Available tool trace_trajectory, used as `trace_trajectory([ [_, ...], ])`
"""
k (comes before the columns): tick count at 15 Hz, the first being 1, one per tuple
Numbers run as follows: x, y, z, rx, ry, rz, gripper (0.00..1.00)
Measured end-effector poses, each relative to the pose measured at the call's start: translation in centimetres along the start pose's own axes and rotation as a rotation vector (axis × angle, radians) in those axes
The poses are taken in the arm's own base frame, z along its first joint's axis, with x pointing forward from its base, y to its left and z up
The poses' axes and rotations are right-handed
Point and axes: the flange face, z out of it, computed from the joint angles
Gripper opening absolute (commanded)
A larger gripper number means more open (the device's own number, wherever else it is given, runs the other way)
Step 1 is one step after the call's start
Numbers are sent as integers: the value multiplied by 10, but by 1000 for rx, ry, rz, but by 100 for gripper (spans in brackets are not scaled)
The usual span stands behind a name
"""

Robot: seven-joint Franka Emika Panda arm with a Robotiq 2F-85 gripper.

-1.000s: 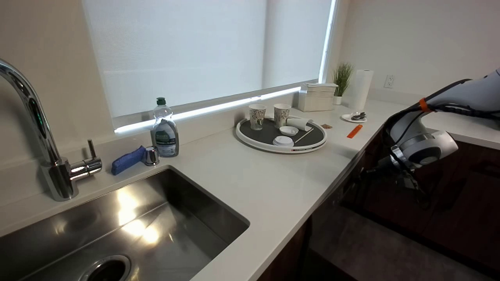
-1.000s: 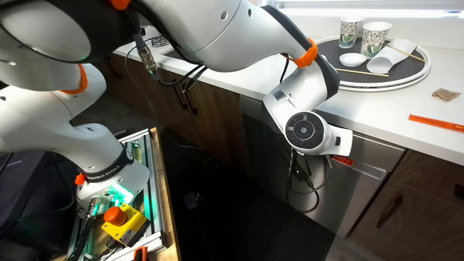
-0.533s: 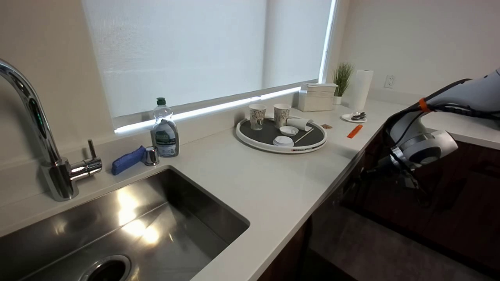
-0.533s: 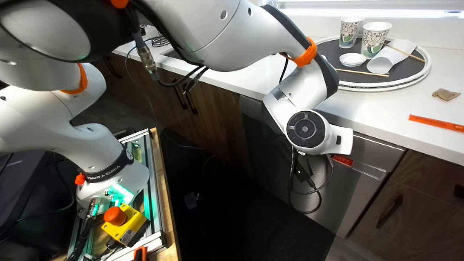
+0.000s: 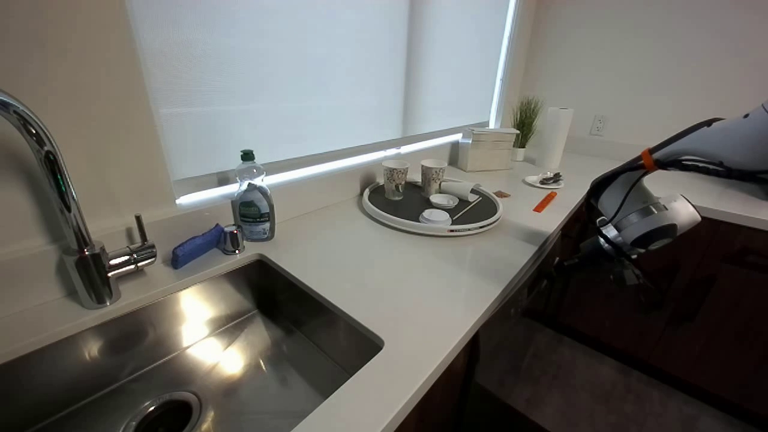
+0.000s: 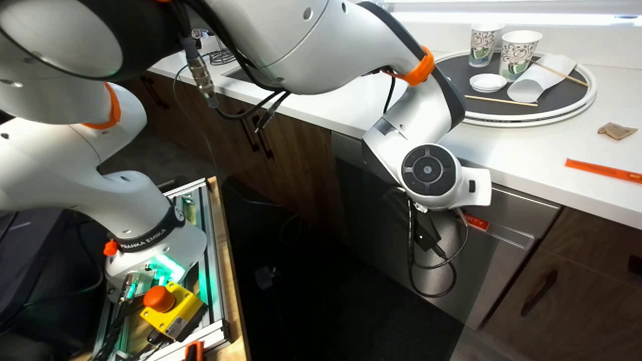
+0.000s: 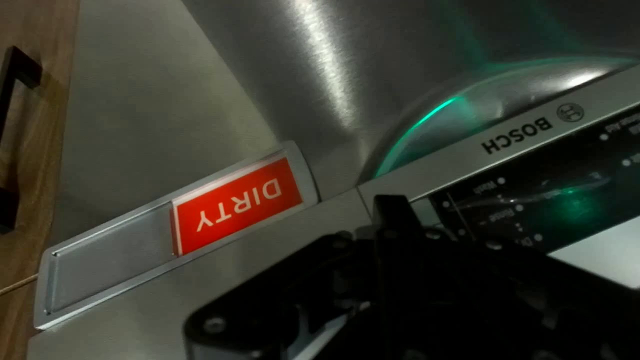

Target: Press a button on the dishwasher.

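Observation:
The dishwasher's steel front (image 6: 481,281) lies under the counter, partly covered by the arm in an exterior view. In the wrist view its upper edge strip bears the BOSCH name, and a black control panel (image 7: 560,200) with small marks and a green glow sits at the right. My gripper (image 7: 397,202) is shut with nothing between its fingers. The tips overlap the panel's near end; whether they touch it I cannot tell. Beside them shows a pale rectangle (image 7: 426,212), partly hidden. Whether it is the button is unclear. Dark surroundings obscure the gripper in an exterior view (image 5: 559,267).
A red DIRTY sign (image 7: 237,205) sits on the dishwasher front beside the gripper. Above runs the counter edge (image 6: 506,180); a round tray (image 6: 567,118) with cups stands on it. A cable loop (image 6: 434,295) hangs below the wrist. The sink (image 5: 252,360) lies further along.
The wrist and its hanging cable have shifted slightly right and tilted upward in an exterior view. The forearm has drawn slightly left. The gripper shows no change in opening.

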Motion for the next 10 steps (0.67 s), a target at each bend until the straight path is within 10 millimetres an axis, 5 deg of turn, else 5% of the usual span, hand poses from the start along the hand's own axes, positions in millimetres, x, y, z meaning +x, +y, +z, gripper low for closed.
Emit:
trace_trajectory([
  [10, -3, -2, -13, -63, -123, -170, 0],
])
